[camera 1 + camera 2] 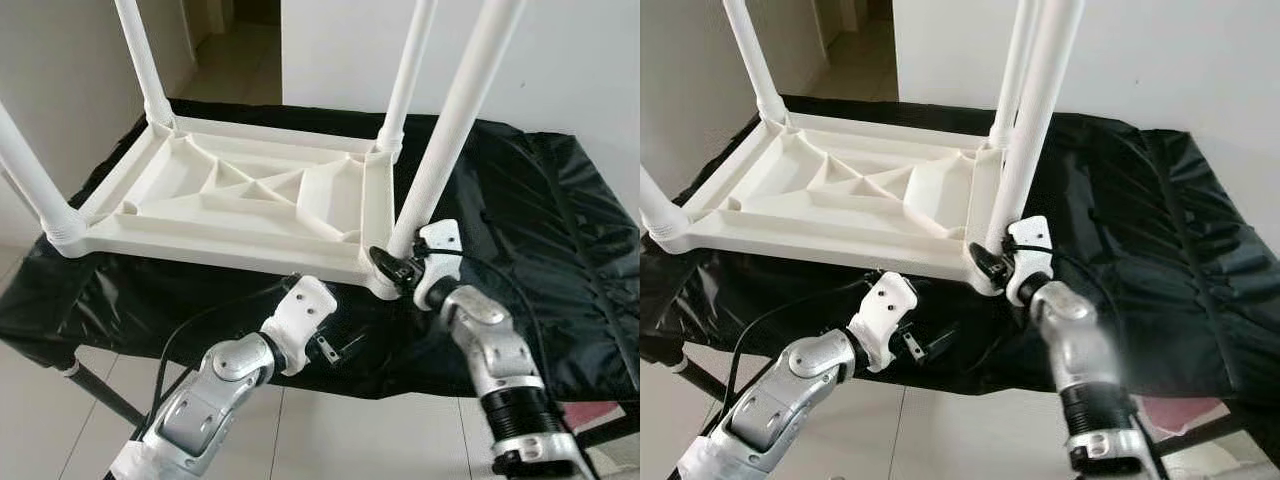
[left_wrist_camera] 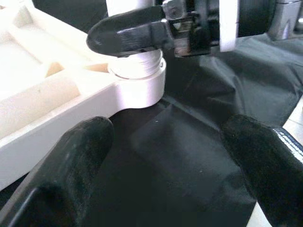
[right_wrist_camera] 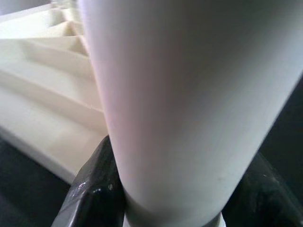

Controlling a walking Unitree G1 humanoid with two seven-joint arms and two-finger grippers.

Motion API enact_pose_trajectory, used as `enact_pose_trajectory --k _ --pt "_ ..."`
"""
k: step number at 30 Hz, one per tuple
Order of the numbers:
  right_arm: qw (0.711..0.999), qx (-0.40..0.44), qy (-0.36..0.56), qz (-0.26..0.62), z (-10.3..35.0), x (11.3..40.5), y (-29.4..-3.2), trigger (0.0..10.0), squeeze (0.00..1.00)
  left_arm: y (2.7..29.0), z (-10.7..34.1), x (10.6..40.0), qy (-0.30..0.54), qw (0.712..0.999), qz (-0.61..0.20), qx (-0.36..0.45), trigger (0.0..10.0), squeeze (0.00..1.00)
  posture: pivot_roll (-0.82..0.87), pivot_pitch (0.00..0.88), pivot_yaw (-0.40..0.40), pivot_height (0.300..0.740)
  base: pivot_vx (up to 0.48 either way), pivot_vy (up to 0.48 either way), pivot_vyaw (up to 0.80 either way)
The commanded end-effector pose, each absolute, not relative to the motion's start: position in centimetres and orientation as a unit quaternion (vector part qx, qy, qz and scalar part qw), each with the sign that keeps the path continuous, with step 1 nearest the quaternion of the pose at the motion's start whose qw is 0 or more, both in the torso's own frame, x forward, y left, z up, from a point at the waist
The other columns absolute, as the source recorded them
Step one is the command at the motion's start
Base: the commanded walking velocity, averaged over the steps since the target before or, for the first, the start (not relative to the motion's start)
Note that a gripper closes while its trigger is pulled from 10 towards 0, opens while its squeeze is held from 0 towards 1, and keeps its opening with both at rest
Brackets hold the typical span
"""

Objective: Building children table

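Note:
A white children's table top (image 1: pixel 230 200) lies upside down on a black cloth (image 1: pixel 540 220). Its legs point up from the corners. My right gripper (image 1: pixel 395 262) is shut on the near right leg (image 1: pixel 450 130), low down where it meets the corner socket (image 2: pixel 139 87). In the right wrist view the leg (image 3: pixel 189 94) sits between the two black fingers (image 3: pixel 97 189). My left gripper (image 2: pixel 170 156) is open and holds nothing. It hangs just below the table top's front edge, close to that same corner.
The other legs stand at the far left (image 1: pixel 140 60), far right (image 1: pixel 405 70) and near left (image 1: pixel 30 170). The cloth drapes over a low stand with a dark leg (image 1: pixel 100 395) on a pale tiled floor (image 1: pixel 50 430). A white wall (image 1: pixel 560 60) is behind.

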State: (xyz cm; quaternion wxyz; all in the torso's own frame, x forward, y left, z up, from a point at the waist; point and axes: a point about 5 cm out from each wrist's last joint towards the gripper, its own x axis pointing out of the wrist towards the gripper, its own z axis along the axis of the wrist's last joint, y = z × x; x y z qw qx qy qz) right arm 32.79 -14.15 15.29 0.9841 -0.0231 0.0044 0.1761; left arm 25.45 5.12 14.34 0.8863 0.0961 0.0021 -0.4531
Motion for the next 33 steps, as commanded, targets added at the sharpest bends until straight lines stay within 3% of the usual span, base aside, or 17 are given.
enact_pose_trajectory --k 1,3,7,13,22,23,33 --pt "0.989 0.006 0.036 0.141 14.1 32.5 -14.2 10.0 0.00 5.1 13.9 25.3 0.014 0.879 -0.465 0.100 10.0 0.00 -0.02 0.078 -0.011 0.740 0.000 0.000 0.00" --pt "0.991 0.009 0.034 0.128 14.1 32.4 -14.1 10.0 0.00 5.0 13.9 25.2 0.014 0.880 -0.465 0.100 10.0 0.00 -0.02 0.078 -0.011 0.740 0.000 0.000 0.00" --pt "0.998 0.039 0.041 0.007 13.6 31.6 -13.2 10.0 0.00 5.0 13.8 25.1 0.015 0.881 -0.463 0.096 10.0 0.00 -0.01 0.084 -0.017 0.740 0.000 0.000 0.00" --pt "0.997 0.049 0.035 -0.055 13.8 30.8 -12.2 10.0 0.00 5.0 13.8 25.1 0.016 0.881 -0.462 0.096 10.0 0.00 -0.01 0.089 -0.024 0.740 0.000 0.000 0.00" --pt "0.997 0.054 0.017 -0.043 14.5 30.5 -12.4 10.0 0.01 4.9 13.7 25.0 0.017 0.882 -0.462 0.094 10.0 0.00 -0.01 0.087 -0.023 0.740 0.000 0.000 0.00" --pt "0.997 0.056 0.015 -0.044 14.6 30.6 -12.6 10.0 1.00 4.9 13.7 25.0 0.017 0.881 -0.463 0.095 10.0 0.00 -0.01 0.085 -0.023 0.740 0.000 0.000 0.00" --pt "0.999 0.047 -0.008 -0.015 15.6 30.7 -13.6 10.0 1.00 4.8 13.7 25.0 0.016 0.881 -0.462 0.095 10.0 0.00 -0.02 0.083 -0.028 0.740 0.000 0.000 0.00"
